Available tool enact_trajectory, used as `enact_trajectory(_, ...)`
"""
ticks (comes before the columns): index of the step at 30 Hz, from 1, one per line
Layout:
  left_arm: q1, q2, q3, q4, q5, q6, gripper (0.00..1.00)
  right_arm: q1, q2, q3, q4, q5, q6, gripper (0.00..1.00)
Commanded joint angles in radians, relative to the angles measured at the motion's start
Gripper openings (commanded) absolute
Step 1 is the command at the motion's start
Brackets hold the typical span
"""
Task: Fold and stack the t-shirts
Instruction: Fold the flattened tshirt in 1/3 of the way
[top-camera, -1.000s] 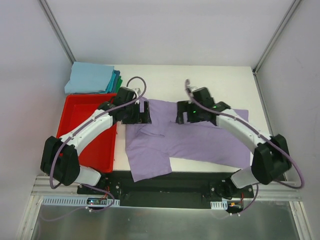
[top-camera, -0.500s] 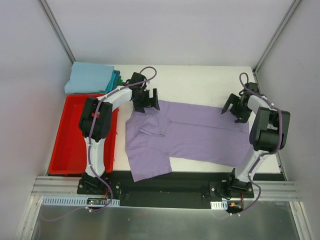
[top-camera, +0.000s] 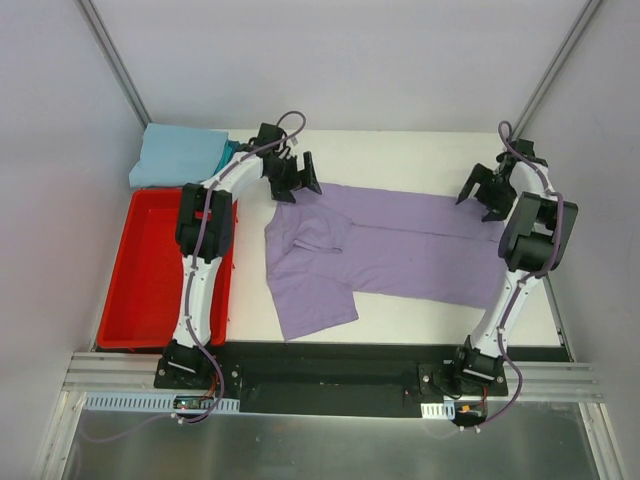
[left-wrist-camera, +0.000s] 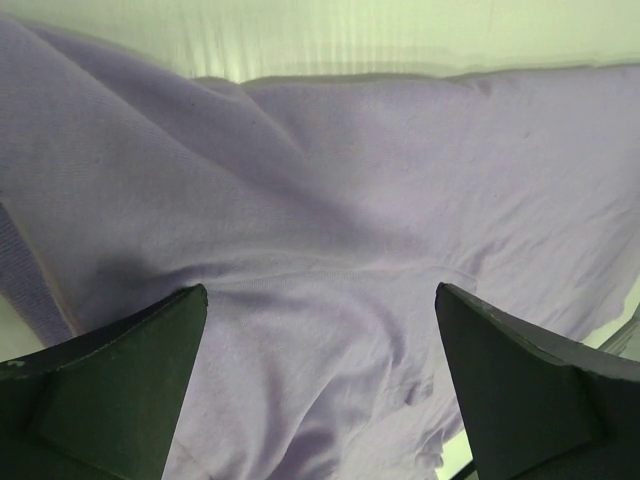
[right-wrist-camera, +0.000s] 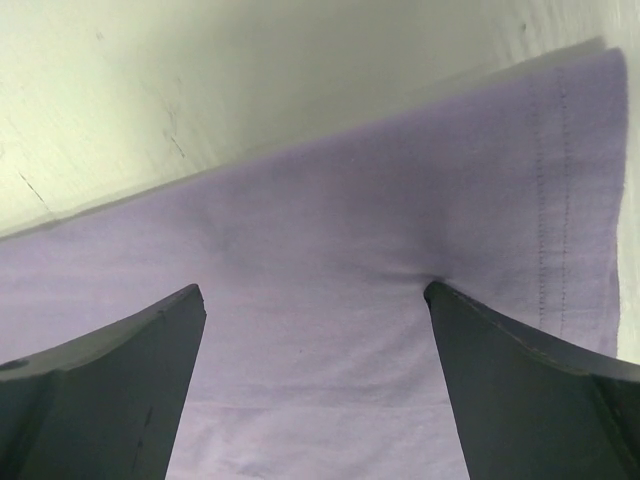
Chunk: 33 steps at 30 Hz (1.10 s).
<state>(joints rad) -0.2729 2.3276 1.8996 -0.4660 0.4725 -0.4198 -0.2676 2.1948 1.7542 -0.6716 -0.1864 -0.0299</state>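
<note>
A lavender t-shirt (top-camera: 410, 250) lies spread across the white table, one sleeve folded over near its left end and its lower left part hanging toward the front edge. My left gripper (top-camera: 296, 178) is open at the shirt's far left corner, and purple cloth (left-wrist-camera: 330, 200) fills the space under its spread fingers (left-wrist-camera: 110, 390). My right gripper (top-camera: 487, 192) is open at the far right corner, above the stitched hem (right-wrist-camera: 560, 200). A folded stack with a light blue t-shirt (top-camera: 175, 158) on top and teal and green edges (top-camera: 232, 152) sits at the far left.
A red plastic bin (top-camera: 150, 290) stands left of the shirt, below the folded stack. Bare white table (top-camera: 400, 160) runs behind the shirt to the back wall. Slanted frame posts rise at both far corners.
The right arm has swung from the shirt's middle out to its far right corner, and the left has moved back a little to the far left corner. The shirt has shifted a little to the right.
</note>
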Motion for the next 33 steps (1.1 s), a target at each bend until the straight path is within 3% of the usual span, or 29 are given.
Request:
enact_trajectory(1, 0.044, 0.163, 0.174, -0.101, -0.037, 0.026, 0.99, -0.013, 0.075, 0.085, -0.045, -0.013, -0.065, 0.96)
enact_trajectory(8, 0.058, 0.196, 0.398, -0.141, -0.035, 0.052, 0.99, -0.009, 0.030, 0.191, -0.063, 0.008, -0.070, 0.96)
enact_trajectory(11, 0.048, 0.097, 0.380, -0.143, 0.018, 0.111, 0.99, 0.001, -0.114, 0.147, -0.059, 0.091, -0.021, 0.96)
enact_trajectory(13, 0.026, -0.035, 0.310, -0.141, -0.006, 0.157, 0.99, 0.013, -0.273, 0.029, 0.009, 0.152, 0.013, 0.96)
enact_trajectory(18, -0.063, -0.389, -0.029, -0.113, -0.191, 0.164, 0.99, 0.024, -0.799, -0.452, 0.236, 0.379, 0.220, 0.96)
enact_trajectory(20, -0.112, -0.540, -0.268, -0.059, -0.309, 0.136, 0.99, 0.018, -1.014, -0.679, 0.334, 0.435, 0.318, 0.96)
enact_trajectory(23, -0.158, -0.762, -0.562, 0.001, -0.380, 0.022, 0.99, 0.004, -1.280, -0.992, 0.385, 0.550, 0.653, 0.96)
enact_trajectory(24, -0.170, -0.837, -0.650, 0.018, -0.399, -0.022, 0.99, -0.002, -1.370, -1.074, 0.458, 0.521, 0.641, 0.96)
enact_trajectory(26, -0.221, -0.963, -0.813, 0.032, -0.498, -0.097, 0.99, -0.002, -1.499, -1.183, 0.559, 0.379, 0.433, 0.96)
enact_trajectory(30, -0.320, -1.145, -1.074, 0.032, -0.517, -0.212, 0.99, -0.002, -1.622, -1.236, 0.346, 0.288, 0.401, 0.96)
enact_trajectory(33, -0.400, -1.226, -1.206, 0.032, -0.497, -0.316, 0.99, -0.001, -1.670, -1.260, 0.227, 0.304, 0.377, 0.96)
